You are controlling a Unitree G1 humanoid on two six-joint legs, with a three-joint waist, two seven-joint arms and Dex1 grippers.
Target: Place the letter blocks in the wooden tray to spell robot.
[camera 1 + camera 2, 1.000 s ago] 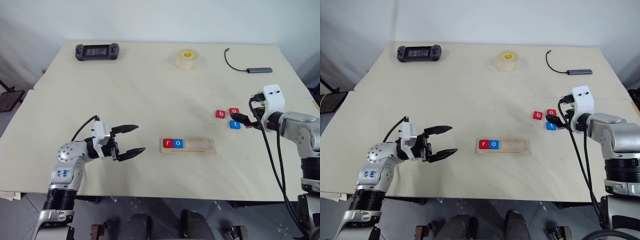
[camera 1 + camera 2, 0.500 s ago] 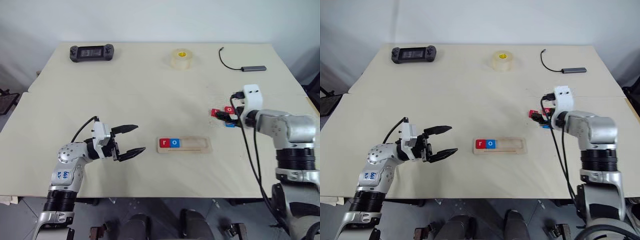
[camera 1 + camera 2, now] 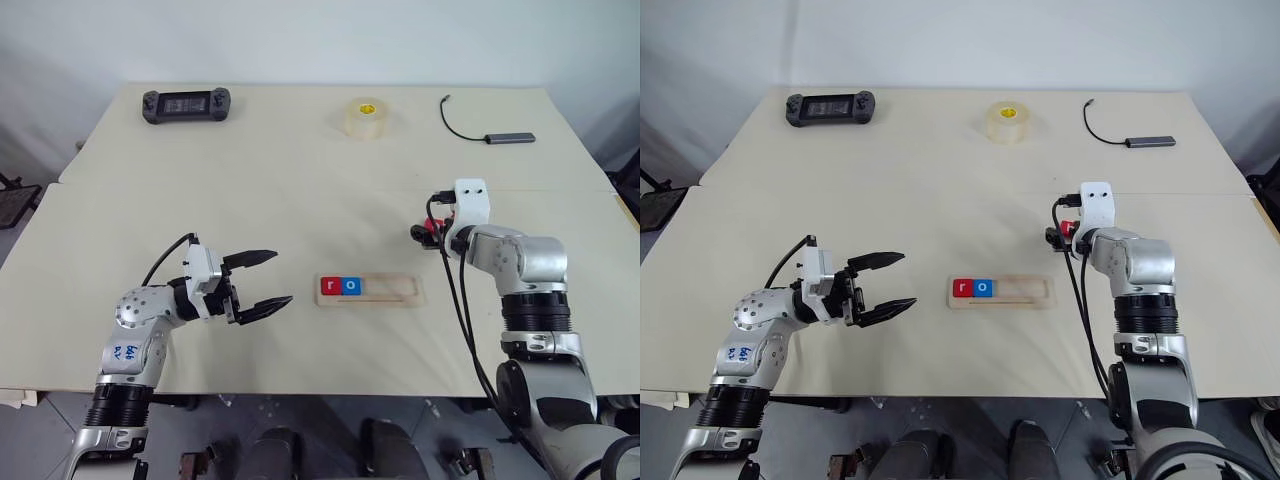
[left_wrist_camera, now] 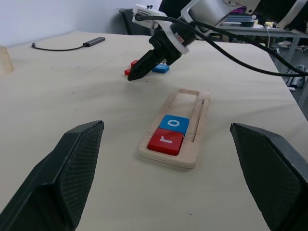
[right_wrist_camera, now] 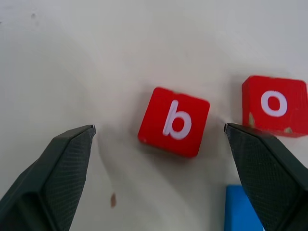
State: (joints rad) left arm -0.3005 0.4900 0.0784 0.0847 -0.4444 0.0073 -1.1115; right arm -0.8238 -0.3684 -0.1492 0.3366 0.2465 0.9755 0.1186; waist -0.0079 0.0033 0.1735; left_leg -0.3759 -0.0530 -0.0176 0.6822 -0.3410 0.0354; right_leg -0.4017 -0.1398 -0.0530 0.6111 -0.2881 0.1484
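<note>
Pale worktop (image 3: 300, 180) carries the wooden tray (image 3: 390, 291) with red r (image 4: 165, 141) and blue o (image 4: 174, 123) at its left end. Right pincer (image 5: 159, 144) hangs spread wide, empty, over red b block (image 5: 174, 121); its wrist view reveals the red o block (image 5: 274, 105) beside it. Left pincer (image 3: 268, 279) gapes empty, well apart from the tray.

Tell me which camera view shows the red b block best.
The right wrist view: the red b block lies flat between the open right gripper's fingers, its letter plain. The left wrist view shows a far red edge behind that gripper. In the eye views the gripper mostly covers it.
</note>
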